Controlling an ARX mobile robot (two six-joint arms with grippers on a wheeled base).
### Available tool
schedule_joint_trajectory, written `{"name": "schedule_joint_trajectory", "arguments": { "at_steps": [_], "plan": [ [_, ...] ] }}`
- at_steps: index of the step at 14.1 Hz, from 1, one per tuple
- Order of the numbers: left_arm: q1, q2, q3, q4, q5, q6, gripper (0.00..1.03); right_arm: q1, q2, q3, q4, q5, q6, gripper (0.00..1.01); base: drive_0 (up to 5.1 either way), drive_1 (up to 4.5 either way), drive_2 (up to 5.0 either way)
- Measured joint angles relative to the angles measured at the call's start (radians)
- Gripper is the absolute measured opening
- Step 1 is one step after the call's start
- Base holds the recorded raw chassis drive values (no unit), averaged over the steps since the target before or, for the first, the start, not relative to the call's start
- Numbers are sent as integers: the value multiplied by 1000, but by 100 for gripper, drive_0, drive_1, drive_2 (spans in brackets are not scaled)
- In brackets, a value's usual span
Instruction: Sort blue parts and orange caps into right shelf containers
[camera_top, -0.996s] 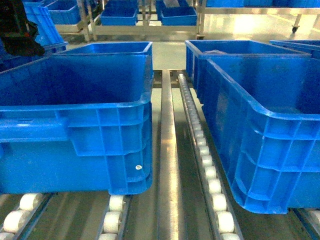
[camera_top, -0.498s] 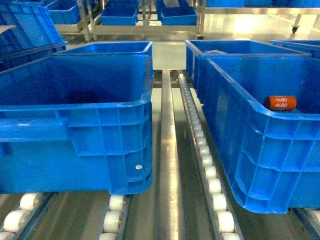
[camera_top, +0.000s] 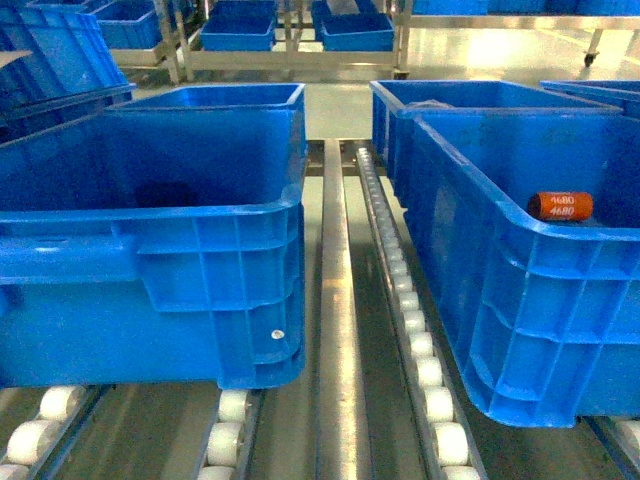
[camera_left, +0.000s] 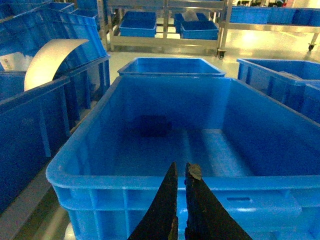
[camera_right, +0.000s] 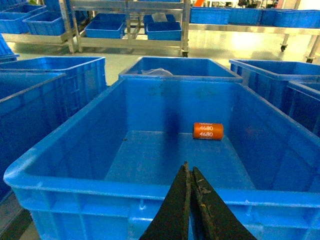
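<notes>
Head view, left to right: a big blue left crate sits on white rollers, then a bare metal rail and a line of rollers run up the middle, then the right crate stands nearest, with another blue crate just behind it. One orange cap printed "4680" lies on its side inside the right crate, toward the far right of the floor. No arm shows in this view. From the left wrist camera, a curled white sheet sticks up from a tilted crate at the far left; the left crate fills the middle, its floor bare but for one dark blue part, and the left gripper hangs over the near rim with its two dark fingers almost together, a thin gap between the tips, nothing in them. From the right wrist camera, the right crate spreads ahead, the cap resting on the floor right of centre, near the far wall and clear of the side walls. The right gripper hovers above the near rim, fingers pressed together and empty, well apart from the cap.
</notes>
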Motion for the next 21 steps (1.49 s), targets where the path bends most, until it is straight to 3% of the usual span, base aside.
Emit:
{"name": "schedule_joint_trajectory", "arguments": {
  "at_steps": [3, 15, 21],
  "plan": [
    [0, -62, -76, 18, 0, 0, 2, 0, -69, -67, 15, 0, 0, 2, 0, 0, 0],
    [0, -686, -139, -520, 0, 0, 2, 0, -659, -119, -513, 0, 0, 2, 0, 0, 0],
    [0, -840, -139, -673, 0, 0, 2, 0, -802, -119, -655, 0, 0, 2, 0, 0, 0]
  ]
}}
